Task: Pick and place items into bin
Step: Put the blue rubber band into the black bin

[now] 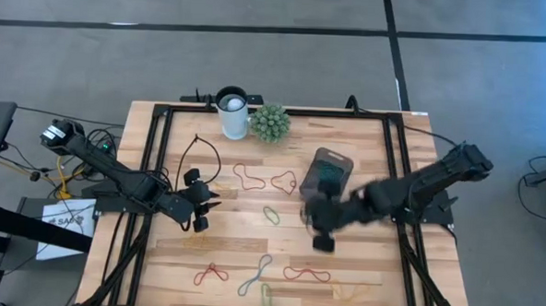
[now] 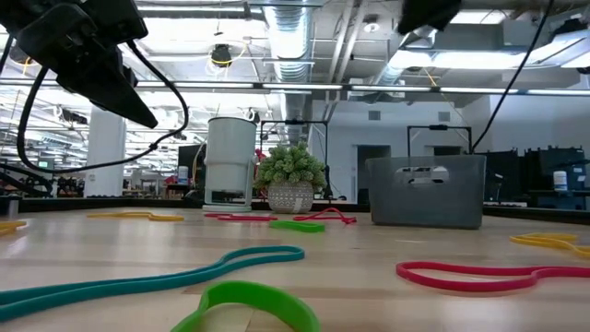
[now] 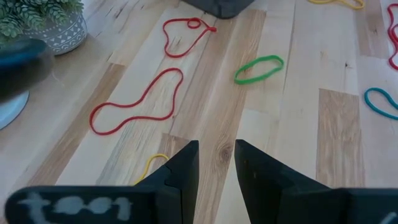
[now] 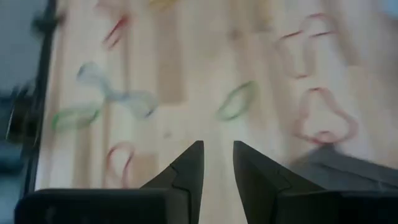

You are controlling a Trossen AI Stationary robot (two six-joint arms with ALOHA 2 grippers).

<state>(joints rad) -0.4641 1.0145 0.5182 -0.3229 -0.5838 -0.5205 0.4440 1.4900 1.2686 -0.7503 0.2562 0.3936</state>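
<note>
Several rubber bands lie flat on the wooden table: red loops (image 1: 247,177) (image 1: 284,181), a green one (image 1: 271,214), and red (image 1: 210,276), blue-grey (image 1: 256,274), red (image 1: 306,273) and green (image 1: 267,296) ones toward the near edge. The grey translucent bin (image 1: 328,171) stands right of centre. My left gripper (image 3: 216,149) hovers over the table's left part (image 1: 211,204), narrowly open, with nothing between the fingers. My right gripper (image 4: 217,149) hangs just near-side of the bin (image 1: 309,219), narrowly open and holding nothing. In its view the green band (image 4: 236,99) lies ahead.
A white cup (image 1: 231,111) and a green spiky plant ball (image 1: 270,122) stand at the far edge, left of the bin. A black cable (image 1: 204,155) loops on the table's left part. Black frame rails (image 1: 157,166) run along both sides. A yellow band (image 1: 350,290) lies near right.
</note>
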